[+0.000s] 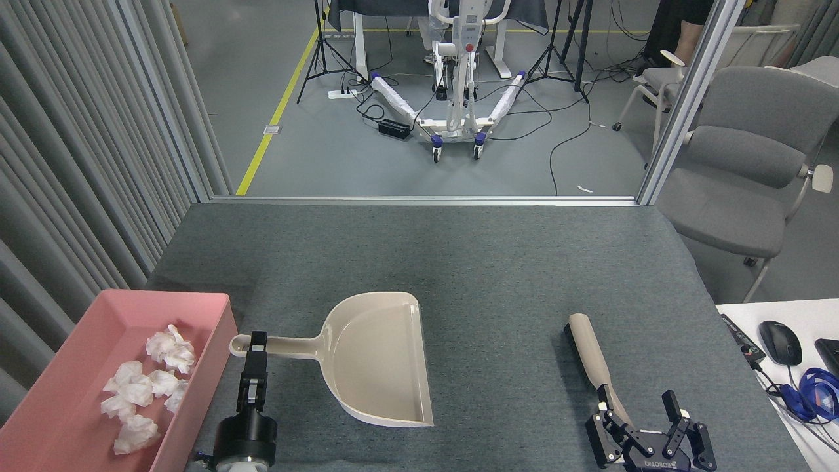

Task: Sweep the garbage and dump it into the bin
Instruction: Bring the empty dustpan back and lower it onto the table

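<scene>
Pink bin [216, 311] at near left holds all the tissue wads [141, 390]; beige dustpan [380, 367] is held empty above grey felt. Left gripper [255, 344] pinches its handle end: lower it, release gently, retreat straight. Right gripper [645, 419] gapes, empty, above the brush [593, 360] handle.

a grey concrete floor [314, 137] with a yellow painted line [275, 111] meets pleated grey curtains [78, 164]; a grey padded office chair [747, 170] stands right, beside black tripod stands [557, 52].
</scene>
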{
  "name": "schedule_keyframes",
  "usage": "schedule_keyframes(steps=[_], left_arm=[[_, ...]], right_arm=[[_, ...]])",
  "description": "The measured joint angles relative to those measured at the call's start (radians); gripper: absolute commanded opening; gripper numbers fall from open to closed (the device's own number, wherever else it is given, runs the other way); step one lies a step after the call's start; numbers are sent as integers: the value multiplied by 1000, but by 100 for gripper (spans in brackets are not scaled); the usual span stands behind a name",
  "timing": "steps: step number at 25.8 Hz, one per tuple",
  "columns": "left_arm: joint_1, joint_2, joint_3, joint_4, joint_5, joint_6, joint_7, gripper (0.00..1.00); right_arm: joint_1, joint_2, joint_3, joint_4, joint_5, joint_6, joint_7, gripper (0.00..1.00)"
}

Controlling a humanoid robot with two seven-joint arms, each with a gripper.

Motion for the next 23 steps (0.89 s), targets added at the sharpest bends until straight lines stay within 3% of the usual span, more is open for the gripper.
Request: schedule_keyframes(steps=[17,18,19,20,21,22,23], left_arm=[[-3,-51,-36,161,-136,-69,-3,1],[-8,-53,-35,172,-137,-76,-4,7],[-13,-56,-35,185,-137,-82,-4,20],[-16,-60,-35,196,-137,-83,-4,38],[-19,-64,-33,207,-137,-84,-4,62],[-21,-69,-30,216,-137,-85,-5,95],[-21,-75,-23,223,-136,-85,-8,100]], right_arm=[[22,0,-5,-32,50,44,19,98],[24,-1,-5,-32,52,44,19,98],[27,-2,-5,-32,56,44,19,98],[28,-3,-5,-32,61,44,19,98],[29,-4,-5,-32,68,44,19,98],[29,-5,-5,-32,73,44,20,98],[30,-5,-5,-32,77,44,21,98]])
